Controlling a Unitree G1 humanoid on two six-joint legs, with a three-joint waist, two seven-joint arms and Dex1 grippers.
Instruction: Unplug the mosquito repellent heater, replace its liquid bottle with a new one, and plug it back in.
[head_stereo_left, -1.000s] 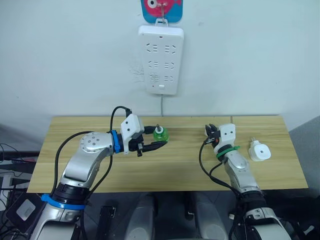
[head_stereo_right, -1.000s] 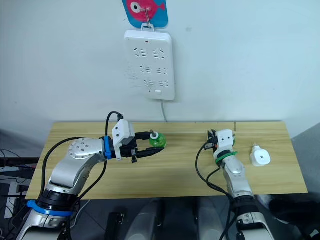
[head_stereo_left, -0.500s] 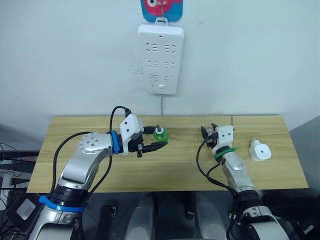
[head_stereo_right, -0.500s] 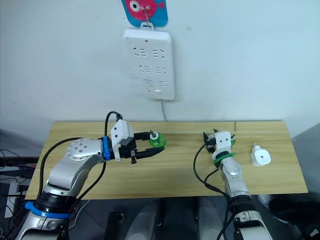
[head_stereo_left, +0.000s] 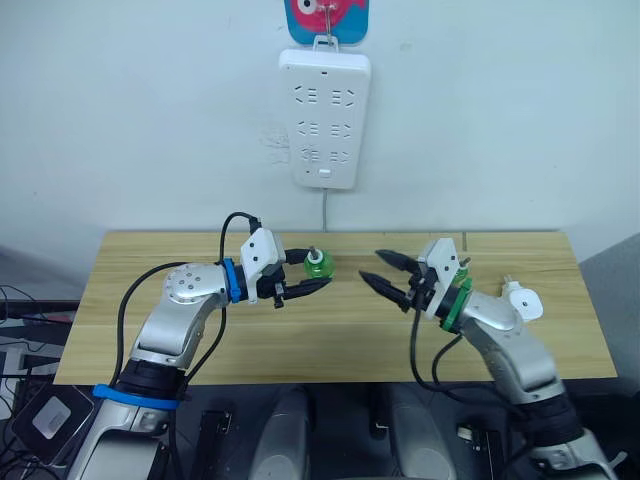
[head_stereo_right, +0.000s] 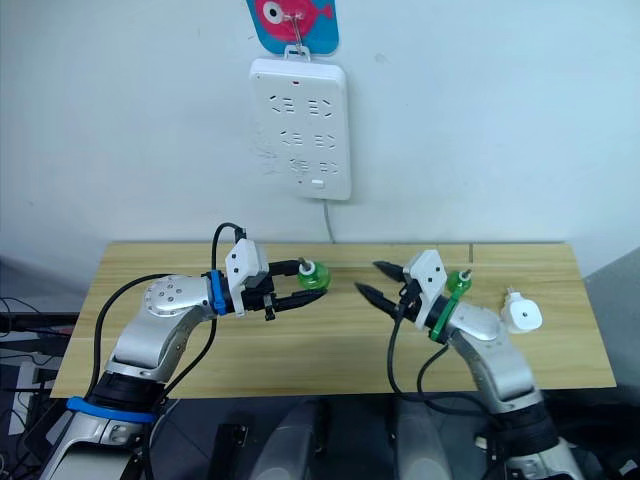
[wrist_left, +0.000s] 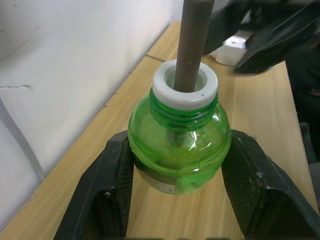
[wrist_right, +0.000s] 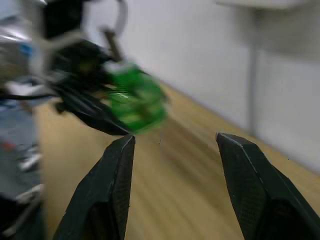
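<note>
The left pincer (head_stereo_left: 305, 276) grasps a green bottle (head_stereo_left: 318, 265) with a wick, above the tabletop (head_stereo_left: 330, 345). The right pincer (head_stereo_left: 384, 272) is released, spread and facing the bottle. The heater (head_stereo_left: 522, 302) lies unplugged at the tabletop's right, beside the right arm.

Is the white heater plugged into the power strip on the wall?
No, the heater lies on the table, and the power strip has nothing plugged in.

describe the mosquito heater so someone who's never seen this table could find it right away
Start at the long wooden table below the white power strip on the wall. Go to the table's right end, past the right gripper: the mosquito repellent heater lies there, unplugged. It is small, white and rounded with a dark round hole in its face, unlike the green bottles.
</note>
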